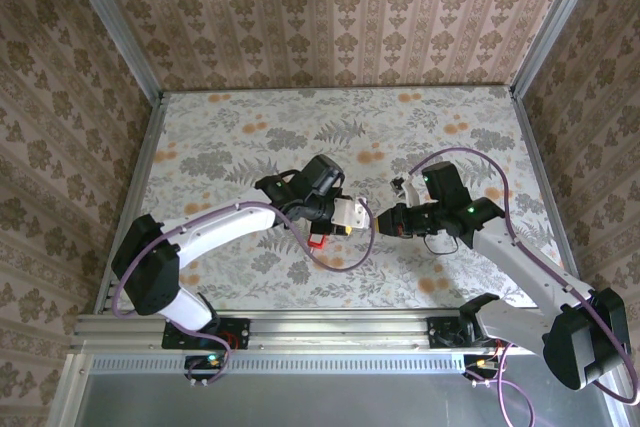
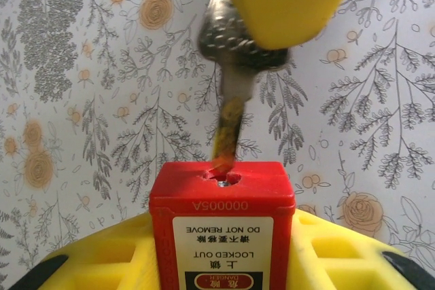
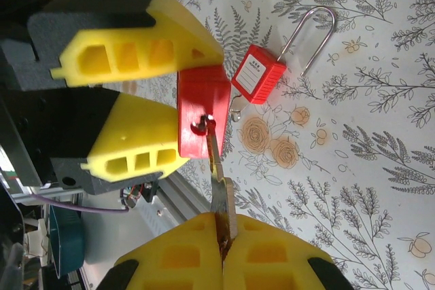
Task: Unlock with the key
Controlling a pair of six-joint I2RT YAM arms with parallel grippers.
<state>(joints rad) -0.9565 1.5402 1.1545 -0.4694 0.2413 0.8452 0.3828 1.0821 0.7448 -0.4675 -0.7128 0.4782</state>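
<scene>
A red padlock (image 2: pixel 221 198) with a "LOCKED OUT" label sits between the yellow pads of my left gripper (image 2: pixel 221 242), which is shut on its body with the keyhole face outward. My right gripper (image 3: pixel 223 236) is shut on the bow of a metal key (image 3: pixel 221 181). The key's blade (image 2: pixel 228 134) slants down to the keyhole, with its tip at the mouth of the hole. I cannot tell how deep the tip sits. In the top view the left gripper (image 1: pixel 350 214) and right gripper (image 1: pixel 385 222) meet nose to nose above mid-table.
A second red padlock (image 3: pixel 257 73) with a long steel shackle lies flat on the floral tabletop (image 1: pixel 300 127), just past the held one. Patterned walls close in the table on three sides. The aluminium rail (image 1: pixel 330 327) runs along the near edge.
</scene>
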